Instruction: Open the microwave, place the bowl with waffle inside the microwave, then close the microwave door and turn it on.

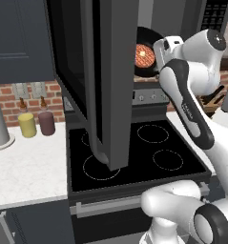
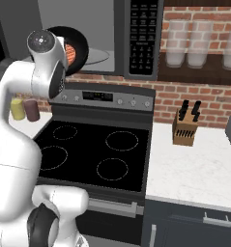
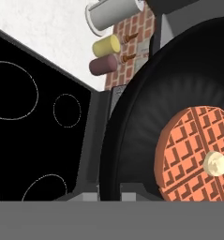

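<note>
**Friend:** Where is the small round black bowl with the orange-brown waffle point(image 1: 145, 55) right now?

**Me:** It is up high, at the mouth of the big dark grey box microwave point(image 2: 136, 38) with the pale grey inside. The wide grey door with the black glass window point(image 1: 94, 76) hangs open over the flat black stove with four white rings point(image 2: 88, 149).

**Friend:** Are your fingers point(image 3: 108, 193) holding it?

**Me:** Yes. My fingers are almost closed, pinching the bowl's rim. The rim sits right at the tips, at six o'clock in my hand view. The bowl spreads up and out toward two o'clock, and the waffle lies at about four o'clock. The bowl is tipped a lot, so I worry the waffle might slide.

**Friend:** Which way must it go?

**Me:** I think straight ahead, deeper into the pale grey space, then flat onto the floor in there. The door stays off at my nine o'clock, out of the way.
</note>
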